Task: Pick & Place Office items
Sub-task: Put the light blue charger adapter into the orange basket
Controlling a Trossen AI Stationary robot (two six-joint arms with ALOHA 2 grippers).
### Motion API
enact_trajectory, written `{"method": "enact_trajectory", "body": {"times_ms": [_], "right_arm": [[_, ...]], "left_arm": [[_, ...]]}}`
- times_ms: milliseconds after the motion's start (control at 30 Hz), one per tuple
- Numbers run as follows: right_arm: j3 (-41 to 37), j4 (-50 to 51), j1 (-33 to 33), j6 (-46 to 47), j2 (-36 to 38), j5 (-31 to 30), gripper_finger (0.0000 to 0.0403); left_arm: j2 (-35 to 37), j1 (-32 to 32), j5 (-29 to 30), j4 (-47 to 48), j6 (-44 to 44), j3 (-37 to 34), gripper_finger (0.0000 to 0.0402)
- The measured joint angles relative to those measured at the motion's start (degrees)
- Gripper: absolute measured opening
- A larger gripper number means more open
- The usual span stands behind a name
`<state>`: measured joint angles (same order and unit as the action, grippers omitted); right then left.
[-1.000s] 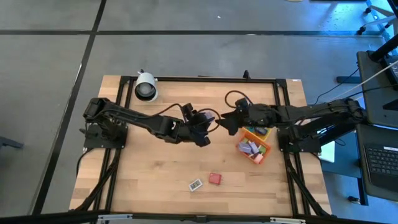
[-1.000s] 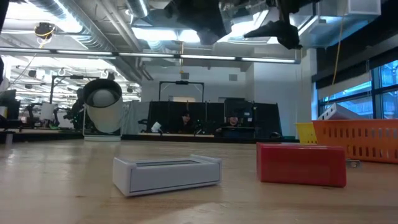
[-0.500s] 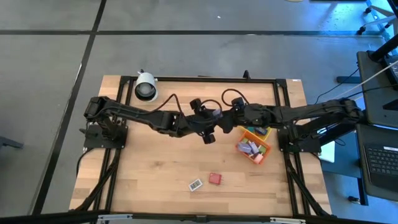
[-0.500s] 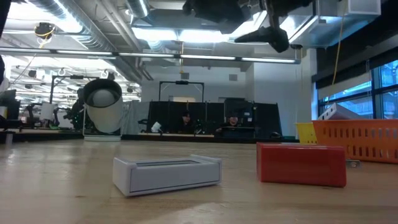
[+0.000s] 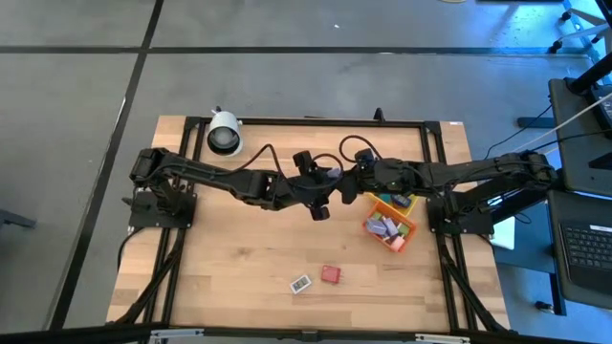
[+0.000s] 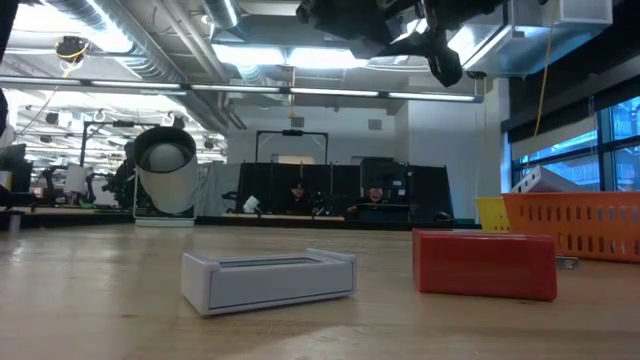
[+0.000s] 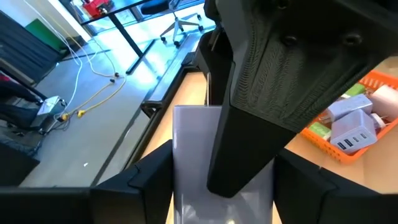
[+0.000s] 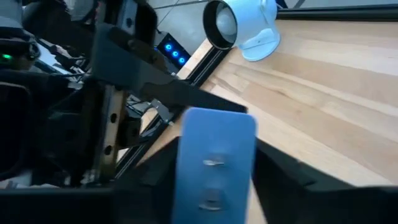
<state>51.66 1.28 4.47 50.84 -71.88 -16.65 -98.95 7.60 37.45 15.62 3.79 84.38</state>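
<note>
High over the table's middle, my left gripper (image 5: 321, 187) and my right gripper (image 5: 340, 184) meet tip to tip, and both are shut on one small lavender-blue block (image 7: 193, 149), which is also in the right wrist view (image 8: 215, 158). In the low view both grippers (image 6: 400, 30) hang near the top, well above the wood. A red block (image 5: 331, 274) and a grey-white piece (image 5: 300, 284) lie flat on the table toward its near edge. My left gripper pinches the block's two long sides (image 7: 179, 168) between its fingers, coming nearly level from the table's left. The block is lifted clear of the table. My right gripper has the same block between its two fingers at the opposite end (image 8: 186, 155), coming nearly level from the table's right. One of its fingers (image 7: 273, 93) lies across the block's face. How far back the block reaches does not show.
An orange bin (image 5: 390, 222) with several small pieces stands on the right, below my right arm. A white cylinder with a dark face (image 5: 225, 132) stands at the far left. In the low view a yellow bin (image 6: 492, 212) shows beside the orange bin (image 6: 580, 222).
My left gripper has carried the block toward the table's right and a little toward its far edge, rolling its wrist as it went, until it met my right gripper. The block stays lifted clear of the table.
</note>
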Motion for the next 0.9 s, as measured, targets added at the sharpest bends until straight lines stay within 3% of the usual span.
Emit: {"method": "enact_trajectory", "body": {"times_ms": [133,500,700,900], "right_arm": [[0.07,0.47,0.00,-0.03,0.02,-0.06,0.0118],[-0.04,6.38,-0.96,-2.28,3.11,1.03,0.0117],[-0.04,18.07,-1.39,-2.46,8.88,1.79,0.0117],[-0.04,35.81,1.79,-0.18,12.79,10.35,0.0117]], "left_arm": [[-0.03,0.01,0.36,-0.16,0.15,-0.02,0.0244],[0.04,0.07,2.47,-0.41,-7.43,0.02,0.0262],[0.04,0.46,1.03,-0.39,-13.20,0.02,0.0264],[0.04,1.09,0.42,-0.05,-17.33,0.02,0.0263]]}}
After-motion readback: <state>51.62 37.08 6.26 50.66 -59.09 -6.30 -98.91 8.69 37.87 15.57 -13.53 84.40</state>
